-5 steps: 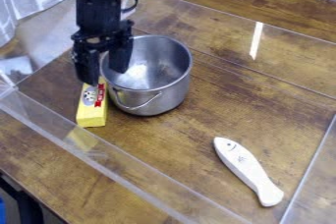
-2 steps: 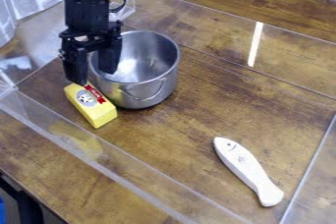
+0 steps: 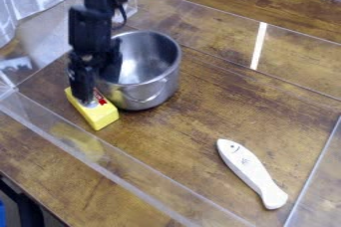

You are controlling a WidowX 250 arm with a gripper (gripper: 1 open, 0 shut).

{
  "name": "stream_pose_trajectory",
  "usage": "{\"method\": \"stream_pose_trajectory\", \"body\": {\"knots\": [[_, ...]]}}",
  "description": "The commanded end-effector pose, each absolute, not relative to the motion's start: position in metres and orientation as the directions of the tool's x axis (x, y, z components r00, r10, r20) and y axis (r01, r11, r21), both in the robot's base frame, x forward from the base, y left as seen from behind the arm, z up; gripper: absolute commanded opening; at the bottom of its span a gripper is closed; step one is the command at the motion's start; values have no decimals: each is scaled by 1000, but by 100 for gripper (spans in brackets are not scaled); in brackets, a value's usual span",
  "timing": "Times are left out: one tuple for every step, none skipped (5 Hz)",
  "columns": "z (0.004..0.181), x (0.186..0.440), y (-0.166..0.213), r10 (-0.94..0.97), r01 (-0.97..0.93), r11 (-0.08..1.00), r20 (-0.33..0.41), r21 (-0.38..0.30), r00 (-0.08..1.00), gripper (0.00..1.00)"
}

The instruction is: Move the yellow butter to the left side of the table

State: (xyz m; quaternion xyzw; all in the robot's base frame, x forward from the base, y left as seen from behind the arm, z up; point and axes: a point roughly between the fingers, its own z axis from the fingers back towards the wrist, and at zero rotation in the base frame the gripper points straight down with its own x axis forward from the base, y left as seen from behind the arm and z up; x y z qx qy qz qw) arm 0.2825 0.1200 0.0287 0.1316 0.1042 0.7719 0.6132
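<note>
The yellow butter [image 3: 100, 115] lies on the dark wood table [image 3: 233, 97] just in front-left of a steel pot [image 3: 147, 67], close to its wall. My gripper [image 3: 87, 96] points down over the butter's far end. Its black fingers are open and reach down to the block, hiding its label end. I cannot tell whether the fingers touch the block. Nothing is gripped.
The pot stands right beside the gripper, on its right. A white spatula-like utensil [image 3: 253, 172] lies at the front right. Clear plastic walls [image 3: 80, 151] edge the tabletop, one running close along the front-left of the butter.
The gripper has moved left and come down from beside the pot's rim onto the butter. The butter has turned from lengthwise to diagonal beside the pot.
</note>
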Motion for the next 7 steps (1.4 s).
{"method": "stream_pose_trajectory", "body": {"knots": [[29,286,127,970,-925,-241,103,294,-220,100],[22,288,121,972,-928,-227,120,296,-200,0],[14,287,126,968,-921,-245,134,302,-213,0],[6,284,130,963,-916,-260,146,306,-225,0],[-1,277,129,956,-907,-286,161,308,-247,0],[-6,269,127,947,-899,-311,177,308,-267,0],[-10,262,124,942,-894,-324,193,308,-275,0]]}}
